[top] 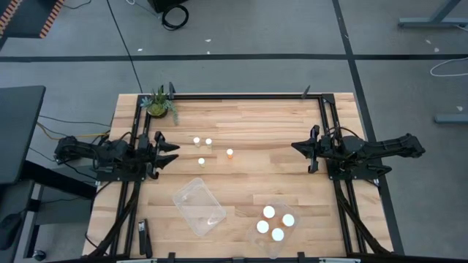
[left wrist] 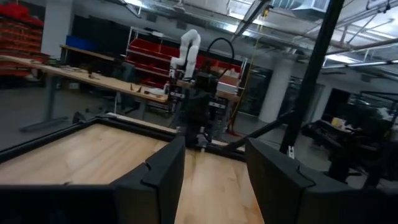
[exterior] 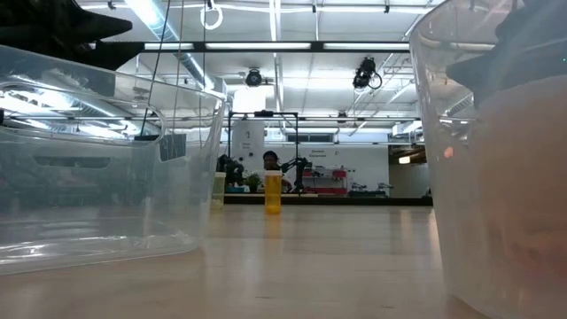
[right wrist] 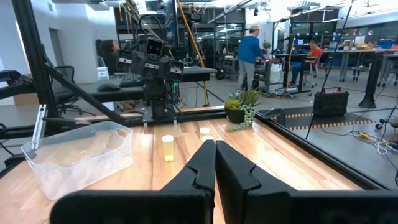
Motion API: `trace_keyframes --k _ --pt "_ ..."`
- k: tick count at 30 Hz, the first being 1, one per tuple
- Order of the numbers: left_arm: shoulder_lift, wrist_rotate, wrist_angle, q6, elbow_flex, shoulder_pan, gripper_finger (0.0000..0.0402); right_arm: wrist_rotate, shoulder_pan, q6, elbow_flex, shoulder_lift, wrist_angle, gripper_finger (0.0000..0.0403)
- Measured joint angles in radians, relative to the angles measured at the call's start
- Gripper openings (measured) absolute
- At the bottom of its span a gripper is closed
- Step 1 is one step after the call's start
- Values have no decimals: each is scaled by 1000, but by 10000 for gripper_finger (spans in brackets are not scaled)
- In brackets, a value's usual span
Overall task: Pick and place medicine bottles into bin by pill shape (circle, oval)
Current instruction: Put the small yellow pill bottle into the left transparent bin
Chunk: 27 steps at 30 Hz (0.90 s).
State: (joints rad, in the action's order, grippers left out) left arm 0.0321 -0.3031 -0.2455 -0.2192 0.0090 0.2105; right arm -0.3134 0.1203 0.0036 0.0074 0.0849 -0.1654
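Observation:
Four small amber bottles stand upright on the table's far-left middle: three show white caps, and one shows orange from above. Four wider white-capped bottles stand inside the clear tub at the near right. My left gripper is open and empty, left of the loose bottles; its fingers stand apart. My right gripper is shut and empty, right of them, and shows in its wrist view. Two of the bottles show ahead of it.
An empty clear tub lies near the table's near middle, left of the filled tub. A green potted plant stands at the far-left corner. A black frame runs along the far and side edges. People show in the room beyond.

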Motion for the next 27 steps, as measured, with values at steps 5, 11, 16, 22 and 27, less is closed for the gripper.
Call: trace_keyframes --k 5,11,16,22,27 --pt "51 -60 -8 -10 0 0 176 0 0 0 0 0 0 19" --pt "155 -157 -5 -61 0 0 176 0 0 0 0 0 0 19" --pt "257 -214 58 -101 39 0 176 0 0 0 0 0 0 19" --pt "382 -236 260 -192 164 -25 176 0 0 0 0 0 0 19" --pt "484 -236 408 -273 264 -51 176 0 0 0 0 0 0 19"
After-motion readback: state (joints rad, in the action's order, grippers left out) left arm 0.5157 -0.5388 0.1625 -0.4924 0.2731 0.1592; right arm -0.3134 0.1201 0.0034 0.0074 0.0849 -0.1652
